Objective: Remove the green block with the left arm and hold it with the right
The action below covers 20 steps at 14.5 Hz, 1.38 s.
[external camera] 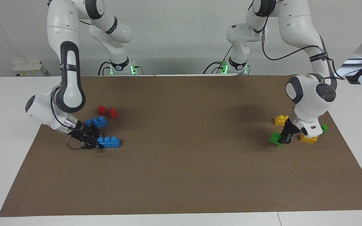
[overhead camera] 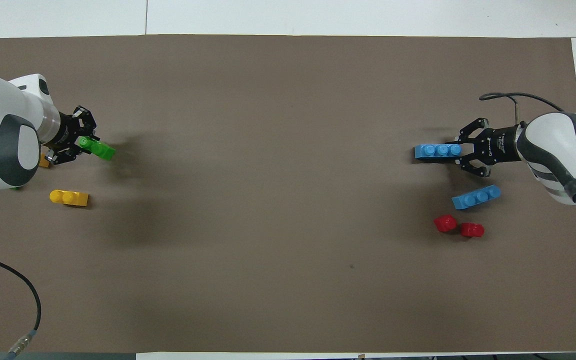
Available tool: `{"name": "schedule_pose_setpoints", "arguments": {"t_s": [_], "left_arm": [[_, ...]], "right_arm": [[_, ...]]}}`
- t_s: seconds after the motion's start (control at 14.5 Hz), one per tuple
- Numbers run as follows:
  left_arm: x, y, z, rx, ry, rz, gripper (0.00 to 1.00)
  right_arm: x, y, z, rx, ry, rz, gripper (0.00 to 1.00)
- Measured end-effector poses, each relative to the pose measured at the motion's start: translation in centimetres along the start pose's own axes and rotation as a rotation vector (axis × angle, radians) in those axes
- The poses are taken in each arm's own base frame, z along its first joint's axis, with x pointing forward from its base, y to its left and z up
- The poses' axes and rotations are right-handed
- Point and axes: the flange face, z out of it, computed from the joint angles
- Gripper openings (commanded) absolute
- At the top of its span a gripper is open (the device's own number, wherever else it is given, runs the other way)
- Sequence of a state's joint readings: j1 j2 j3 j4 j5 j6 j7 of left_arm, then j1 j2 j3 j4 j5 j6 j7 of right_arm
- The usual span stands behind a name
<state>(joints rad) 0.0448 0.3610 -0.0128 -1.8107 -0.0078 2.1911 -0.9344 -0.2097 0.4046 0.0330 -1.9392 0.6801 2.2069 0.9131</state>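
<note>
With the green block (external camera: 275, 138) clamped in the left gripper (external camera: 284, 138) beside the yellow brick (external camera: 308, 139), and the right gripper (external camera: 96, 143) clamped on a blue brick (external camera: 109, 142), the separation looks done; next, probably, comes setting both down.

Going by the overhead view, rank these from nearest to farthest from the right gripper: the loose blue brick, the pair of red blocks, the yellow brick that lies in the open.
1. Loose blue brick: beside the right gripper, slightly nearer the robots.
2. Pair of red blocks: nearer the robots again.
3. Yellow brick: at the left arm's end of the table.
</note>
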Motion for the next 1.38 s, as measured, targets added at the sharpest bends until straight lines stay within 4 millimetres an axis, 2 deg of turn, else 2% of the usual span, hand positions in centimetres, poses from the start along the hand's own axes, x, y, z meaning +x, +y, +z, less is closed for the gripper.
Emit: {"name": "schedule_pose_setpoints", "arguments": {"t_s": [0.07, 0.21, 0.35, 0.48, 0.55, 0.62, 0.9, 1.11, 1.24, 1.38], "left_arm": [[0.2, 0.0, 0.3, -0.005, 0.004, -0.003, 0.00], [0.6, 0.0, 1.1, -0.011, 0.008, -0.006, 0.00], [1.0, 0.0, 1.7, -0.011, 0.008, -0.011, 0.00], [1.0, 0.0, 1.7, -0.011, 0.008, -0.010, 0.00], [1.0, 0.1, 1.7, -0.012, 0.008, -0.007, 0.19], [1.0, 0.1, 1.7, -0.014, 0.009, 0.000, 0.99], [0.6, 0.5, 1.9, -0.019, 0.010, 0.060, 1.00], [0.7, 0.9, 1.0, -0.034, 0.022, 0.108, 1.00], [0.9, 1.2, -1.4, -0.062, 0.048, 0.158, 1.00], [0.6, 1.1, -4.9, -0.083, 0.068, 0.189, 1.00]], "right_arm": [[0.0, 0.0, 0.0, 0.000, 0.001, -0.001, 0.72], [-0.1, 0.0, 0.1, 0.001, 0.003, -0.003, 1.00], [-0.7, -0.2, 0.4, -0.001, 0.003, -0.013, 1.00], [-1.2, -0.8, -0.4, 0.013, 0.012, -0.031, 1.00], [-1.7, -1.4, -1.4, 0.020, 0.021, -0.053, 1.00], [-2.4, -2.1, -2.8, 0.019, 0.035, -0.086, 1.00], [-7.2, -4.2, -9.8, -0.021, 0.180, -0.290, 1.00], [-12.3, -4.3, -13.0, -0.106, 0.289, -0.507, 1.00], [-15.3, -3.9, -15.0, -0.172, 0.301, -0.645, 1.00], [-17.2, -3.4, -17.7, -0.215, 0.287, -0.747, 1.00]]}}
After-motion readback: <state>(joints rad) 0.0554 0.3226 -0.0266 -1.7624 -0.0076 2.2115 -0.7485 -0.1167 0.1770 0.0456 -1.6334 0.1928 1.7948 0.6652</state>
